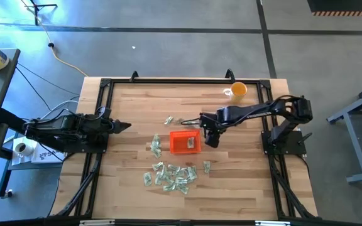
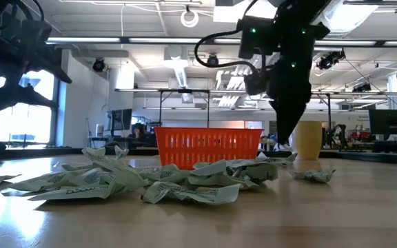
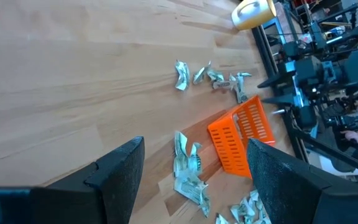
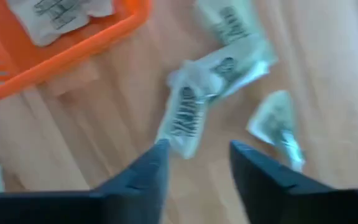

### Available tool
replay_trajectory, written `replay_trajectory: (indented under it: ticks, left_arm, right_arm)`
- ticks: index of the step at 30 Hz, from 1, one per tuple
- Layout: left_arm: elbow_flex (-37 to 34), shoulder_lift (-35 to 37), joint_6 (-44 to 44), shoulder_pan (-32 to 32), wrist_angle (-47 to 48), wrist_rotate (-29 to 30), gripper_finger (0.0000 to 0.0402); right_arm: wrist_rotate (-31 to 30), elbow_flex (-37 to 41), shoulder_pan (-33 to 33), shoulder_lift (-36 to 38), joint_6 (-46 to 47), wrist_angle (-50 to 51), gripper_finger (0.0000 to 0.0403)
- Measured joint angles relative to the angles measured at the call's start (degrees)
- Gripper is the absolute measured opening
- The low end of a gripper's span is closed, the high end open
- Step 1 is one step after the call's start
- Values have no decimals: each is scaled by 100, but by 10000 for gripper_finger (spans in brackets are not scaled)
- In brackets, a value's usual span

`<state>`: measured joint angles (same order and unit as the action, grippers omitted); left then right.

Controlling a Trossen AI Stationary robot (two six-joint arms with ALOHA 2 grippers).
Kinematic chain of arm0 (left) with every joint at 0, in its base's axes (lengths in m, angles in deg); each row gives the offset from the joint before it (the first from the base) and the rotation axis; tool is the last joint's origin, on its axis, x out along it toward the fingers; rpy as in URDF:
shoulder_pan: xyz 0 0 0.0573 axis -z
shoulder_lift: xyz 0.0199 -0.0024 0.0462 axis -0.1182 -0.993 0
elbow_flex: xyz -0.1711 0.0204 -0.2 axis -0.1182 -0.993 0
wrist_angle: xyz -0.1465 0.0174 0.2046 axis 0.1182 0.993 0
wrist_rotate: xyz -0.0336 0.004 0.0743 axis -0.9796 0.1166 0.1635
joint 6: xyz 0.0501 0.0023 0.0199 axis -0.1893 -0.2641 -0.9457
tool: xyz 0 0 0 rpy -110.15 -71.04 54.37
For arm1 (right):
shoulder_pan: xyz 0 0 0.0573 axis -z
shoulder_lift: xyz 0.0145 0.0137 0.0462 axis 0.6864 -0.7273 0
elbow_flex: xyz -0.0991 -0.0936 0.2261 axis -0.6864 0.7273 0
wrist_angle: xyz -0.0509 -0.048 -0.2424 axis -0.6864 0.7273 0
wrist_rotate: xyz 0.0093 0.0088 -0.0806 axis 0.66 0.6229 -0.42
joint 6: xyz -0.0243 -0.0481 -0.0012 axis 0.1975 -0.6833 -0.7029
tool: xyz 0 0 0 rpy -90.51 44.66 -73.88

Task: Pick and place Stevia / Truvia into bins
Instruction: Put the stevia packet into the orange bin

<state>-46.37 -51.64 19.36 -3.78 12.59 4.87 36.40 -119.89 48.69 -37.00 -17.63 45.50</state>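
Right gripper [image 1: 210,139] hovers beside the shallow orange-red plastic tray [image 1: 185,142], fingers parted and empty.
Crumpled green-and-white paper sweetener packets [image 1: 170,176] lie scattered, pointing every way (some already in the tray); left gripper [image 1: 122,126] waits open at the table's edge.

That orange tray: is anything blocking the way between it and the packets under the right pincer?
Nothing visible. The right pincer hangs open over loose packets lying on bare wood right beside the orange tray.

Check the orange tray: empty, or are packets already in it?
Not empty. The high view shows a pale packet inside the tray, and the right wrist view shows packets within its orange rim. The exact count is unclear.
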Motion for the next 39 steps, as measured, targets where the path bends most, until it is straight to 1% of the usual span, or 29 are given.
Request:
replay_trajectory:
  ticks: [3, 5, 8, 10, 14, 17, 20, 25, 26, 31, 33, 36, 39]
  left_arm:
    - [0, 0, 0, 0, 29, 0, 317]
    - [0, 0, 0, -1, 56, 0, 317]
    - [0, 0, 0, -1, 112, 0, 317]
    - [0, 0, 0, 0, 114, 0, 317]
    - [0, 0, 0, 0, 114, 0, 317]
    - [0, 0, 0, -2, 114, 0, 317]
    - [0, 0, 0, 0, 114, 0, 317]
    - [0, 0, 0, 0, 114, 0, 317]
    - [0, 0, 0, 0, 114, 0, 317]
    - [0, 0, 1, -1, 114, 1, 317]
    - [0, 0, 1, 0, 114, 3, 317]
    - [0, 0, 2, 0, 114, 13, 317]
    - [0, 0, 48, -1, 114, 32, 317]
  right_arm:
    - [226, 203, -21, -71, 10, -322, 238]
    - [96, 363, -40, -123, 110, -456, 266]
    - [-348, 563, -44, -160, 290, -643, 278]
    - [-382, 643, 2, -160, 295, -931, 275]
    - [-18, 746, 145, -160, 285, -1225, 247]
    - [171, 737, 258, -160, 263, -1291, 207]
    - [234, 739, 383, -162, 157, -1264, 150]
    - [394, 739, 612, -162, 98, -1179, 29]
    - [490, 739, 658, -162, 98, -1156, 16]
    - [770, 516, 761, -118, 234, -588, 15]
    - [771, 345, 750, 55, 158, -435, 8]
    - [807, -4, 747, 375, 259, -360, 10]
    - [1222, -409, 816, 552, 364, -413, 5]
